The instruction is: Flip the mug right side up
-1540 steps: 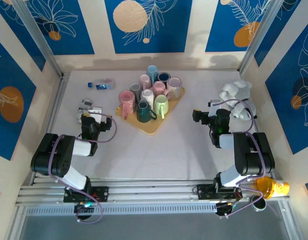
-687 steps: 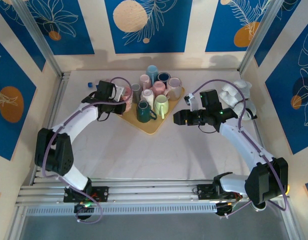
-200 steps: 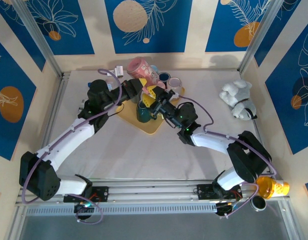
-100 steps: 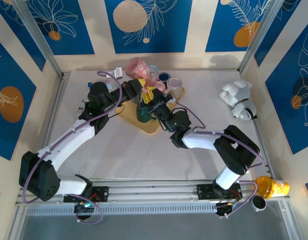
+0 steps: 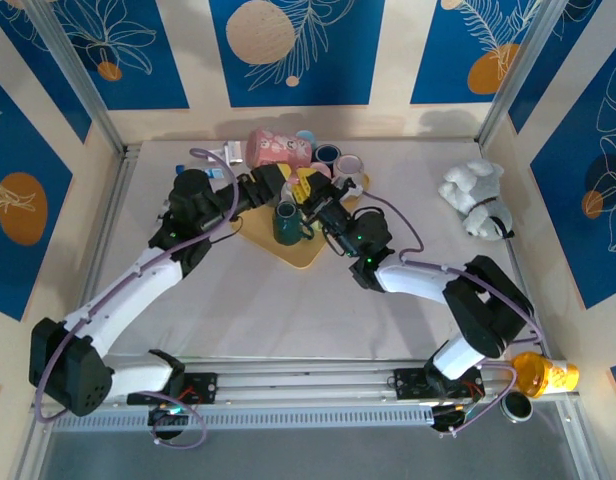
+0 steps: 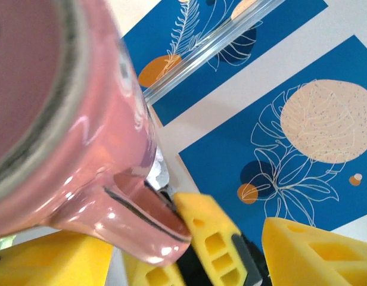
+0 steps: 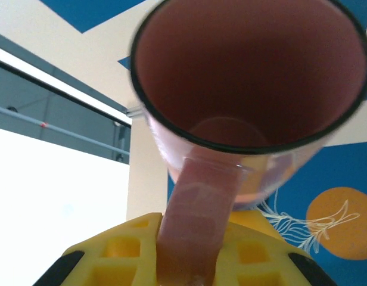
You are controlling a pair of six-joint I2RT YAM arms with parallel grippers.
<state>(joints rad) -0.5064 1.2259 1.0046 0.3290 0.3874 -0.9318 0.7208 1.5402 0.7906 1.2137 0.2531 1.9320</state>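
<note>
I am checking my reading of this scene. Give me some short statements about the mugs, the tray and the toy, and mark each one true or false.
1. The right gripper holds the pink mug by its handle. True.
2. The pink mug stands on the tray. False: it is held up in the air, tipped on its side.
3. A green mug stands on the tray. True.
4. The plush toy lies on the left arm's side of the table. False: it lies on the right arm's side, near the far corner.

A yellow tray (image 5: 304, 257) holds several mugs (image 5: 286, 222); a plush toy (image 5: 475, 200) lies well apart.
</note>
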